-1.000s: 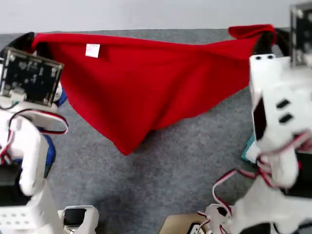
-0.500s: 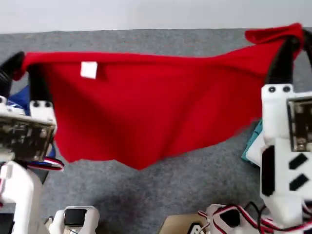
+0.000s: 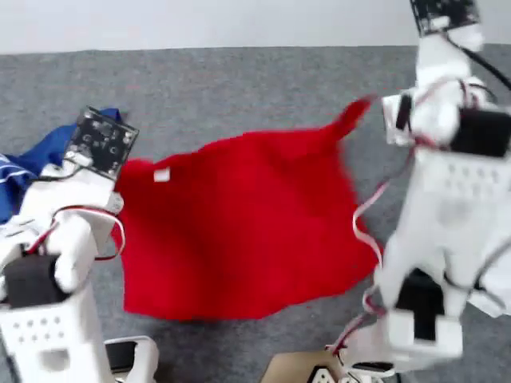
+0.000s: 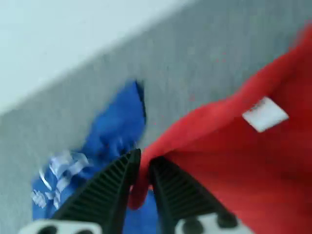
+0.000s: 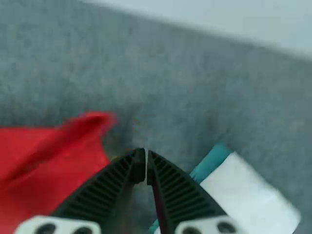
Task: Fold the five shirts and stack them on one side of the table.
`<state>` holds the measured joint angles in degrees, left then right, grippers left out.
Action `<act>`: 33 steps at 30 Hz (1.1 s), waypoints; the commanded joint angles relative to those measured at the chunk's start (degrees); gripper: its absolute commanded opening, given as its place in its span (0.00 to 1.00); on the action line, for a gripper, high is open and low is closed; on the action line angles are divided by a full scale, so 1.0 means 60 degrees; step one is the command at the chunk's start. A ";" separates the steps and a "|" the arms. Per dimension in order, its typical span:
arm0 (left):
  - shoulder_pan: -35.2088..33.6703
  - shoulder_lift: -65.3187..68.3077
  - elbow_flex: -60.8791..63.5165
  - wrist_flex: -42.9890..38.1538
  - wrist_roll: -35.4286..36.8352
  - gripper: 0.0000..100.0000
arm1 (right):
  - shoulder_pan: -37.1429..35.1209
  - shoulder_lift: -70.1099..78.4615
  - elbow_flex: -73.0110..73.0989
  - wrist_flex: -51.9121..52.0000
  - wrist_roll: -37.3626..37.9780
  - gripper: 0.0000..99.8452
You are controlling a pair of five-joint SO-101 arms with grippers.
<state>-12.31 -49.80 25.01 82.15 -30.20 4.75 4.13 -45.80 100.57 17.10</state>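
Red shirt [image 3: 239, 231] spread over the table's [image 3: 239, 88] middle.
One corner is pinched in the left gripper's [image 4: 144, 160] nearly closed jaws; the right gripper [image 5: 145, 155] is closed on nothing. The cloth is judged soft, limp, light, best taken at corners.

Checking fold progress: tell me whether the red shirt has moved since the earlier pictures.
Yes. The red shirt has come away from the grey table's far edge toward the near side, leaving bare table beyond it.
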 commanded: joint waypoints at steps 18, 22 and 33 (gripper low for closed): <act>-0.1216 -0.0044 0.5209 -0.2447 -0.2256 0.00 | -0.3465 0.4022 0.1407 -0.1590 -0.0278 0.19; -0.1187 -0.0059 0.5165 -0.2462 -0.2256 0.00 | -0.3832 0.4549 0.1407 -0.2908 -0.0293 0.24; -0.1187 -0.0073 0.5165 -0.2725 -0.2256 0.00 | -0.4520 0.6557 0.1407 -0.5575 -0.1231 0.23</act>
<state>-19.52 -49.80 56.66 66.86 -43.21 -20.84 42.73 -37.10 69.10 10.51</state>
